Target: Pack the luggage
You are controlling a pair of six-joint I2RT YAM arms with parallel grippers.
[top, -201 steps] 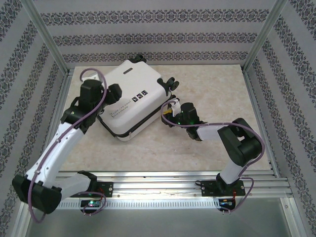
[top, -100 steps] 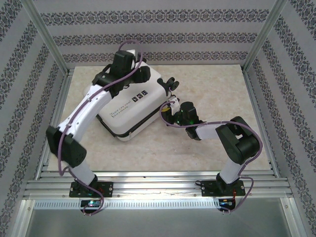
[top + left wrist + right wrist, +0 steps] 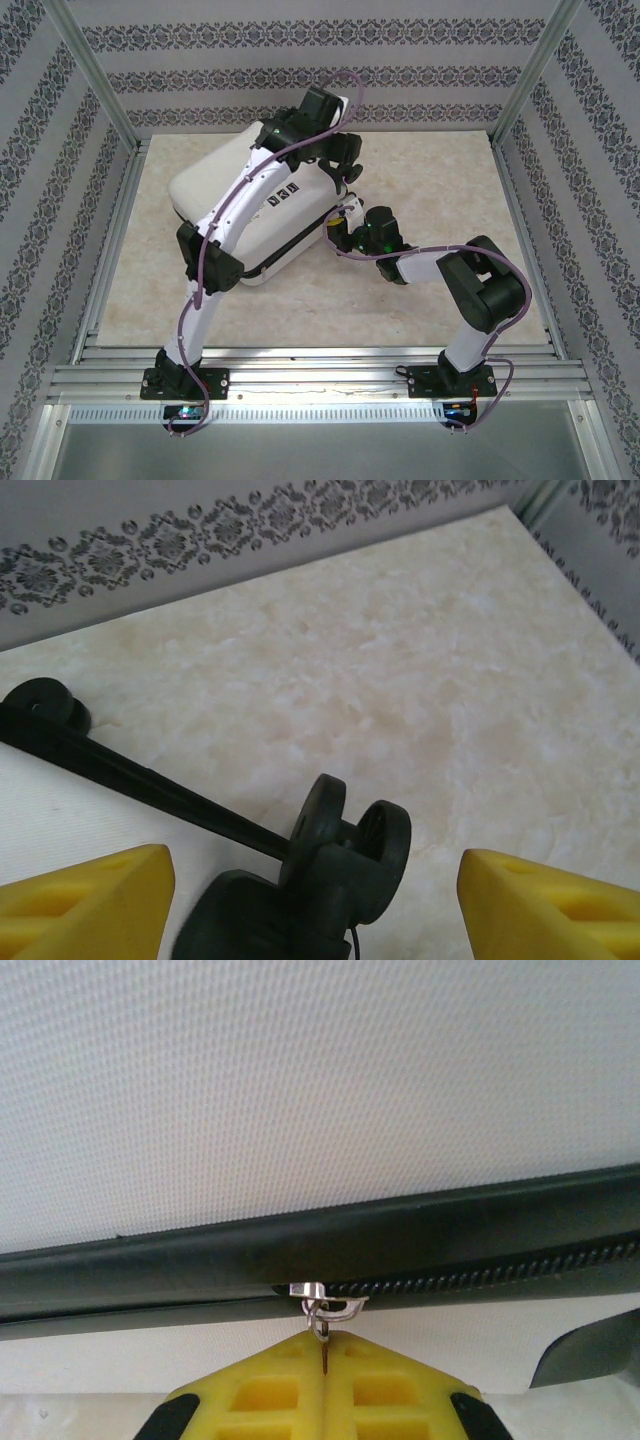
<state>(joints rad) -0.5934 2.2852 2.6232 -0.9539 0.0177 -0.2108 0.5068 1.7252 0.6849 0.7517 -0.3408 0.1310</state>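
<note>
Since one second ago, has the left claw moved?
Yes. The left claw swung right, away from the table's left rail, to the wheels of the luggage.

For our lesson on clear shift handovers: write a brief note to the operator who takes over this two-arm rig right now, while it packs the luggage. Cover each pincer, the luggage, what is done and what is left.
Right pincer: shut on the zipper pull at the luggage's side seam.
Left pincer: open, holding nothing, above a caster wheel at the case's far corner.
Luggage: lies flat on the table, shell closed.
Done: lid down, pull gripped.
Left: probably draw the zipper along the seam. How much is already zipped cannot be told.
</note>
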